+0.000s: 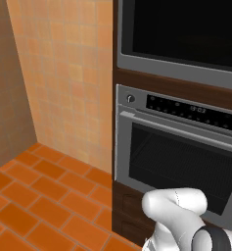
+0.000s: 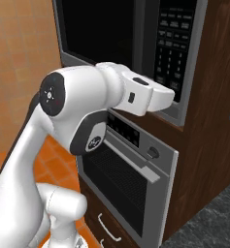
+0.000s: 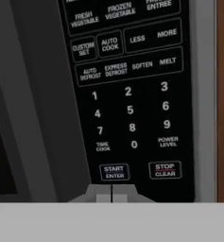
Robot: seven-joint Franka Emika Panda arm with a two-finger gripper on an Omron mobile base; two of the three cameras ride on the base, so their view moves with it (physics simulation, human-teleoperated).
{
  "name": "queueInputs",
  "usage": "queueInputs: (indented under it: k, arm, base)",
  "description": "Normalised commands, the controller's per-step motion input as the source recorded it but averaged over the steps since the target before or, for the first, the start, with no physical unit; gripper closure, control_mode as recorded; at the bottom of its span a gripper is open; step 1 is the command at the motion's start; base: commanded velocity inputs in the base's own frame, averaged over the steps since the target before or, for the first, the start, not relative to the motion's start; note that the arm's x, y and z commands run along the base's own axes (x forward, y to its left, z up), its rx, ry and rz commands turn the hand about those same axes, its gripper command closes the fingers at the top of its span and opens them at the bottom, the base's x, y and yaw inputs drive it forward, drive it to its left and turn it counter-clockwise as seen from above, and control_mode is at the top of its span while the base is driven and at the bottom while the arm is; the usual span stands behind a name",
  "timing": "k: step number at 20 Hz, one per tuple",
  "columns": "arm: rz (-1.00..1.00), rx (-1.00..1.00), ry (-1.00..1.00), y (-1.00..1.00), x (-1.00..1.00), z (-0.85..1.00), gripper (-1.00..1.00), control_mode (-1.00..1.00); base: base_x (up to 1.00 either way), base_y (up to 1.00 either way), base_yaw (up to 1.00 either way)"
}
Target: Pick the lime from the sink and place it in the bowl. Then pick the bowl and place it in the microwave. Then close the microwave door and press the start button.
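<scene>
Closest to my hand camera are the gripper tips, pressed together with nothing between them, sitting just under the START/ENTER button on the microwave's keypad. Reading left to right in that view, I see the dark grey frame of the microwave door, then the black panel with its number keys, then the STOP/CLEAR button beside the start key, then a pale trim strip and brown wood at the far edge. From the right base camera the arm reaches up and across so the hand meets the control panel, above the steel oven. The left base camera shows the black glass door flush in its frame, so I judge the door is closed and the bowl and lime are presumably inside; I can't see either. That leaves the last step: pressing start. My next move calls for nudging the tips slightly up onto the start key, keeping clear of stop, then pushing straight in.
</scene>
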Motion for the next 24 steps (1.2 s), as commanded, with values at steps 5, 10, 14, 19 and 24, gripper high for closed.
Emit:
queueInputs:
  k: [5,10,14,19,24]
  arm:
    - [0.03,0.01,0.00,-0.02,0.34,-0.17,1.00,-1.00]
    - [0.04,0.02,0.00,-0.21,0.23,0.00,1.00,-1.00]
    - [0.04,0.02,0.00,-0.14,0.17,0.00,1.00,-1.00]
    - [0.07,0.03,0.00,-0.18,0.26,0.00,1.00,-1.00]
    - [0.15,0.05,0.00,-0.21,0.36,0.00,1.00,-1.00]
  base:
    - [0.00,0.00,0.00]
    - [0.00,0.00,0.00]
    - [0.00,0.00,0.00]
    - [0.00,0.00,0.00]
    - [0.00,0.00,0.00]
